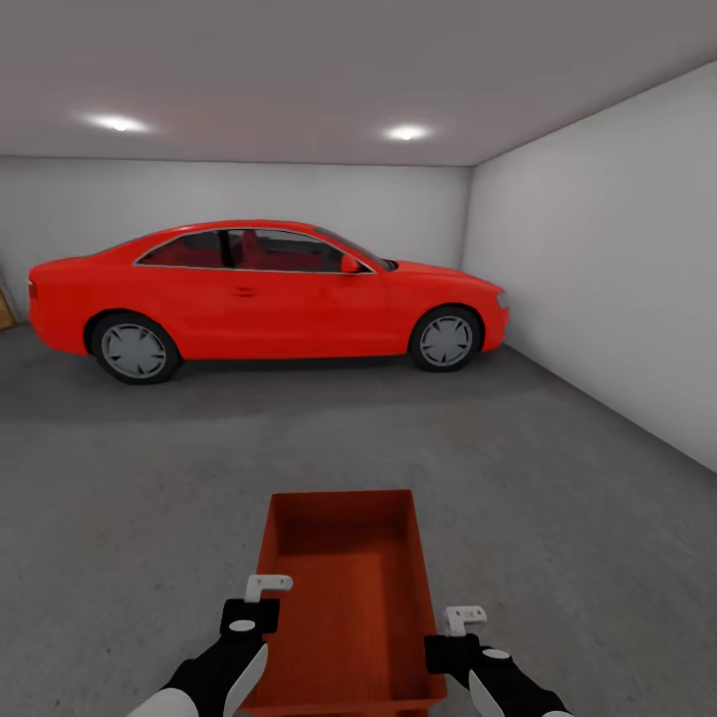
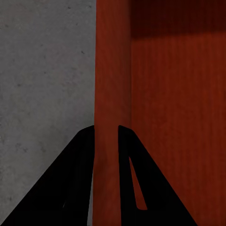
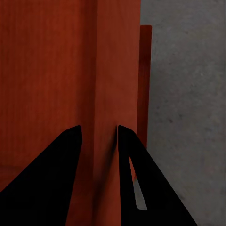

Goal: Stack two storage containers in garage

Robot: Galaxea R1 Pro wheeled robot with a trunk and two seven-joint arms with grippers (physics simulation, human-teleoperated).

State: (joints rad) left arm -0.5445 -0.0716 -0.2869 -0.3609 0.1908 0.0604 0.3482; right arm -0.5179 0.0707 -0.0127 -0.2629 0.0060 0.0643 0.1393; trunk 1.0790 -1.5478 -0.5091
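One orange-red storage container [image 1: 344, 588] hangs low over the garage's grey concrete floor [image 1: 139, 478], straight in front of me, open side up and empty. My left gripper [image 1: 261, 597] is shut on its left long wall [image 2: 110, 94], one finger on each side of the wall. On the opposite long wall [image 3: 117, 70], my right gripper [image 1: 460, 625] is shut the same way. In the right wrist view a second orange-red edge [image 3: 145, 75] runs just outside and below the held wall; I cannot tell whether it is the other container.
A red car [image 1: 269, 289] stands side-on across the back of the garage. The white side wall [image 1: 617, 259] runs along the right. Grey floor spreads between me and the car. Two ceiling spotlights [image 1: 406, 131] are lit.
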